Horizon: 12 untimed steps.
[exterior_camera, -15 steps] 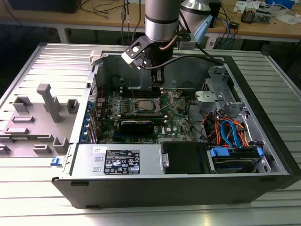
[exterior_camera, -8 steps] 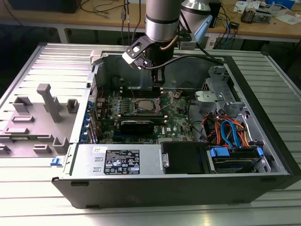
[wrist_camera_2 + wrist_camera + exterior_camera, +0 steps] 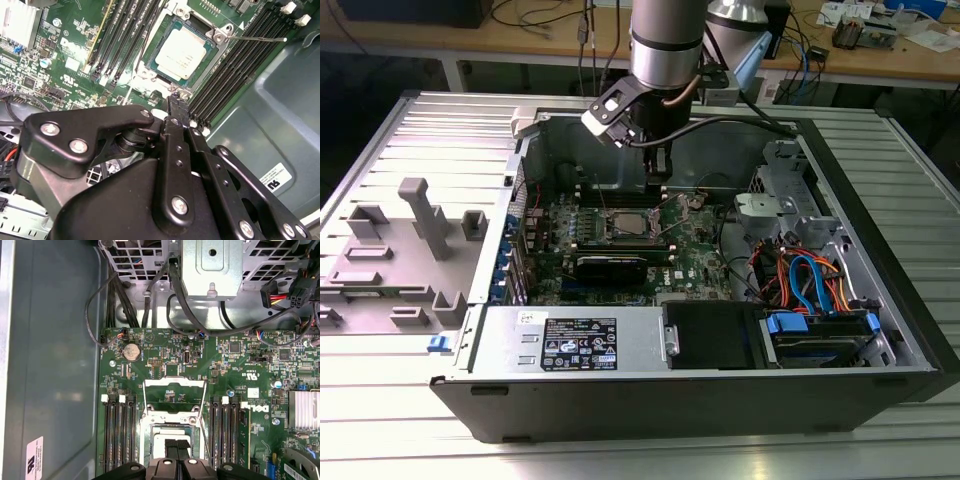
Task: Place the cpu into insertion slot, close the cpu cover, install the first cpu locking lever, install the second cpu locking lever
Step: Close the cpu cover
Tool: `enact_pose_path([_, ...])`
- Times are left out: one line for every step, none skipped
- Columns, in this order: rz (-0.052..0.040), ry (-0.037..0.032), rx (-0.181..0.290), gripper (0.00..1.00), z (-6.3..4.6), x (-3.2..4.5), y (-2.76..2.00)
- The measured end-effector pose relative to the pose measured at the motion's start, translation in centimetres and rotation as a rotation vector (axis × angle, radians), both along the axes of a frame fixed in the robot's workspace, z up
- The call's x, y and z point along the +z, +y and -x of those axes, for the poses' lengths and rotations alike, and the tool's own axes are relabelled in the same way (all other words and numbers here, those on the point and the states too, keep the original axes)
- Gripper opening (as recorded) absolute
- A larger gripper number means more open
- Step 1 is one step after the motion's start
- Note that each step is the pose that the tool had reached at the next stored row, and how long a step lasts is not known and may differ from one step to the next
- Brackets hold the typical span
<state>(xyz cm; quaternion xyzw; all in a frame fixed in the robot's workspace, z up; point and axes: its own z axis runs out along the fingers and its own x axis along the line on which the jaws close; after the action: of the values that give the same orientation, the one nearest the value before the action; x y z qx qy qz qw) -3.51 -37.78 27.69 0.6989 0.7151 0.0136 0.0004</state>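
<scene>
The cpu lies flat with its silver top up inside the insertion slot on the green motherboard; in the exterior view the cpu sits mid-board. The cpu cover stands swung up off the socket, and the board shows through its cut-out. A thin wire locking lever sticks out free beside the socket. My gripper hangs a little above the socket's edge, on the side of the black memory slots. Its fingers are together with nothing between them. In the exterior view the gripper is just behind the socket.
Black memory slots flank the socket on both sides. The case wall is close by. A drive cage and coloured cables fill the exterior view's right. The power supply lies in front. A grey fixture stands outside the case.
</scene>
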Motion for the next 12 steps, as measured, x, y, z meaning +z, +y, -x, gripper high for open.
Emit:
enact_pose_path([0.0, 0.0, 0.0, 0.11, -0.03, 0.0, 0.0])
enact_pose_path([0.0, 0.0, 0.0, 0.11, -0.06, 0.0, 0.0])
enact_pose_path([-0.0001, 0.0, 0.0, 0.11, -0.09, 0.0, 0.0])
enact_pose_path([0.0, 0.0, 0.0, 0.11, -0.11, 0.0, 0.0])
enact_pose_path([0.0001, 0.0001, 0.0, 0.11, -0.13, 0.0, 0.0])
enact_pose_path([0.0, 0.0, 0.0, 0.11, -0.15, 0.0, 0.0])
enact_pose_path([0.0, 0.0001, 0.0, 0.11, -0.17, 0.0, 0.0])
enact_pose_path([0.0, 0.0001, 0.0, 0.11, -0.2, 0.0, 0.0])
enact_pose_path([0.0, 0.0001, 0.0, 0.11, -0.21, 0.0, 0.0])
enact_pose_path([0.0, 0.0, 0.0, 0.11, -0.24, 0.0, 0.0])
enact_pose_path([0.0, 0.0001, 0.0, 0.11, -0.26, 0.0, 0.0])
enact_pose_path([0.0, 0.0, 0.0, 0.11, -0.28, 0.0, 0.0])
